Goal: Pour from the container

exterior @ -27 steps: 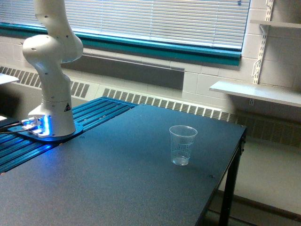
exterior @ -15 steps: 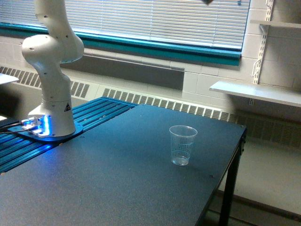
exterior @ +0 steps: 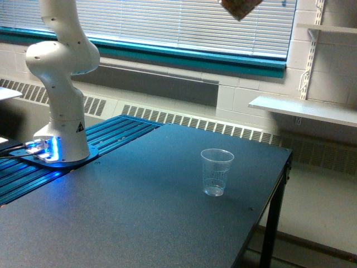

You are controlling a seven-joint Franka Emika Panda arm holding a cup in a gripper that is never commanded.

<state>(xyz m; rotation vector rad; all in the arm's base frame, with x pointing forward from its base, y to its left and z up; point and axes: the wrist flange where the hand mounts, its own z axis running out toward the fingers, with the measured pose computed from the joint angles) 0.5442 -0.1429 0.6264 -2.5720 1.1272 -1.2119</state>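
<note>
Container (exterior: 240, 8): only its lower tip shows, at the top edge of the exterior view, right of centre; it looks tilted, with brownish contents inside, and hangs high above the table, up and slightly right of the cup.
Gripper: out of the picture above the top edge; whether its fingers are spread or closed around anything cannot be told.
Cup (exterior: 217, 172): small, clear, tapered, with printed marks; it stands upright on the right part of the table, near the right edge, and looks empty.
Table (exterior: 139, 218): dark, speckled top; a black leg shows under its right edge.
Robot arm (exterior: 60, 72): white; its base stands on the blue ribbed panel left of the table, with a blue light glowing at the foot.
Blue ribbed panel (exterior: 114, 131): lies along the left side, under the arm's base.
Background: window blinds (exterior: 167, 22) along the far wall, with a teal sill below them; white shelf (exterior: 304, 109) at far right.
</note>
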